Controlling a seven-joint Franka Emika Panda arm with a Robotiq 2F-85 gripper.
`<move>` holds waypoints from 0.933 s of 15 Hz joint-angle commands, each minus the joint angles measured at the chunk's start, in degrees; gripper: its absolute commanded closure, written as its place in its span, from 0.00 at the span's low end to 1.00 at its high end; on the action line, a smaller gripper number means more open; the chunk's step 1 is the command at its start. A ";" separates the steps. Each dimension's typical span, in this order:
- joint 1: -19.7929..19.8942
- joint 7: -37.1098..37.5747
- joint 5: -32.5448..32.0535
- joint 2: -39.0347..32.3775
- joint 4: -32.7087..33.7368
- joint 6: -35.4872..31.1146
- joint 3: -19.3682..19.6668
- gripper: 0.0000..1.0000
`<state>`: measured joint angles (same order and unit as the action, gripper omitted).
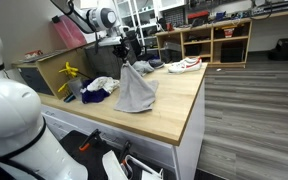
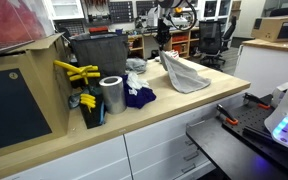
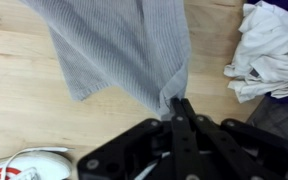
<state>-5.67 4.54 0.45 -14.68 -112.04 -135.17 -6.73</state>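
Note:
A grey cloth [image 1: 137, 89] hangs by one corner from my gripper [image 1: 128, 62], which is shut on it above the wooden worktop [image 1: 174, 110]. The cloth's lower edge drapes onto the worktop. From the opposite side the same grey cloth [image 2: 183, 73] slopes down from the gripper [image 2: 162, 50]. In the wrist view the fingertips [image 3: 174, 105] pinch a fold of the grey cloth [image 3: 119, 40], which spreads out over the wood.
A white and red shoe [image 1: 185, 65] lies at the far end of the worktop. A heap of white and purple clothes [image 1: 100, 88] lies beside the cloth. A metal can [image 2: 111, 95], yellow tool [image 2: 76, 72] and dark bin [image 2: 96, 55] stand near the clothes.

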 commanded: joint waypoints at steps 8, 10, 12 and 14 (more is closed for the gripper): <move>1.51 -10.43 14.05 -5.55 5.99 4.89 -3.25 1.00; 1.76 -12.17 17.20 -6.53 7.12 5.81 -3.87 1.00; 2.14 -13.83 20.09 -7.57 8.40 7.18 -4.78 1.00; 2.66 -15.96 23.66 -8.53 9.60 9.03 -5.97 1.00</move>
<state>-4.49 -7.98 19.49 -21.36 -105.87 -130.10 -10.62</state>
